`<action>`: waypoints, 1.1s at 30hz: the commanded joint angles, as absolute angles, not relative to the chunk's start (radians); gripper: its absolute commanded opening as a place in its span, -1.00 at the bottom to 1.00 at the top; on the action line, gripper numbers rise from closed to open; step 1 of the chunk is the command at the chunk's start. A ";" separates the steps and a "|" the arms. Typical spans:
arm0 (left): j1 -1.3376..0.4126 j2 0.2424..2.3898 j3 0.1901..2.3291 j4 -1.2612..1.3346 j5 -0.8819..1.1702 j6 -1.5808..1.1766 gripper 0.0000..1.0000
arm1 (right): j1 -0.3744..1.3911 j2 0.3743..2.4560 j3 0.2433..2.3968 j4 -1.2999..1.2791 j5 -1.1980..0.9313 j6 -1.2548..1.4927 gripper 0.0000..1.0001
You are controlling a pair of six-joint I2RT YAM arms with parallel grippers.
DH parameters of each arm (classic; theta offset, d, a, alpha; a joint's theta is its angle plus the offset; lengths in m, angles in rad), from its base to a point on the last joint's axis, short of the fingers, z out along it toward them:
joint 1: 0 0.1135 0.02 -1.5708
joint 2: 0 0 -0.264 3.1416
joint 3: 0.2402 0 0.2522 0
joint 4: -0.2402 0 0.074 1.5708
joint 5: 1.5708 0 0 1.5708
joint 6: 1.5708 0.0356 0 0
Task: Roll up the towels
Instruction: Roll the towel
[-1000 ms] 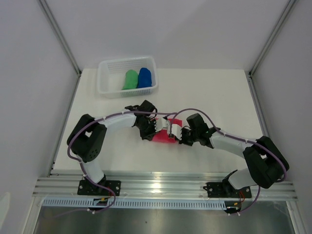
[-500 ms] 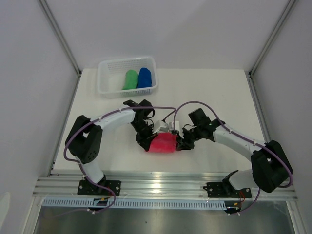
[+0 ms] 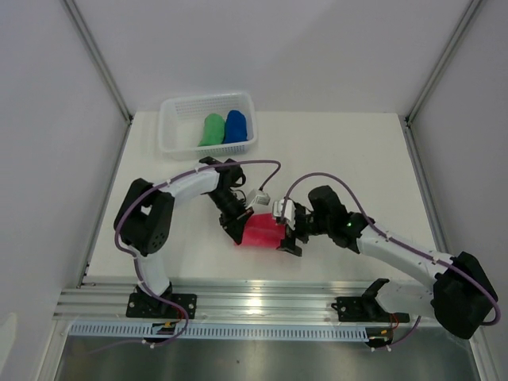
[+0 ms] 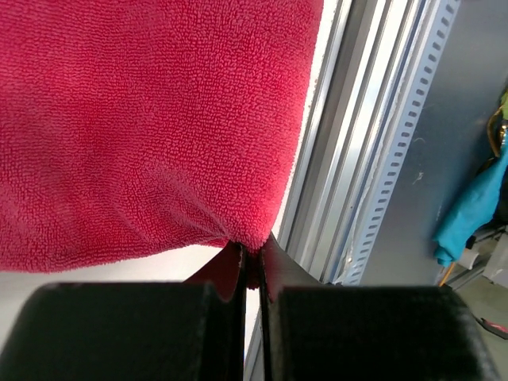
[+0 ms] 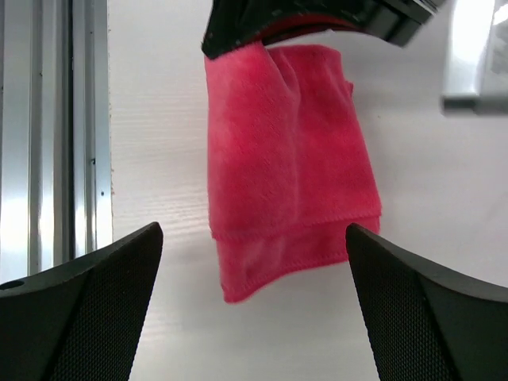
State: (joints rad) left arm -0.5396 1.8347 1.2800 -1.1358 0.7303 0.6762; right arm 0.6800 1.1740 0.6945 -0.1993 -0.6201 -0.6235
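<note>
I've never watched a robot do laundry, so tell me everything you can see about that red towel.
The red towel is a fuzzy cloth, folded into layers with stitched hems showing at one end. It lies near the front of the table, between the two arms. The left gripper is shut on one edge, bunching it; the right gripper stands open, not touching.

White mesh basket [image 3: 178,128] sits back left on the table [image 3: 357,159] (aluminium rail [image 3: 262,298] along its near edge).

Top view looks down on the table [image 3: 341,159]; both close wrist views share the pink-red towel [image 3: 259,235].
</note>
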 commanded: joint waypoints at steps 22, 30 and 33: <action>-0.499 1.868 1.324 -1.141 0.778 0.681 -0.99 | 0.827 0.982 0.840 -0.323 -0.100 -0.799 0.99; -0.499 1.864 1.325 -1.138 0.761 0.687 -0.99 | 0.772 1.020 0.832 -0.335 -0.345 -0.634 0.99; -0.499 1.867 1.330 -1.135 0.764 0.677 -0.99 | 0.885 1.071 0.717 -0.232 -0.275 -0.559 0.99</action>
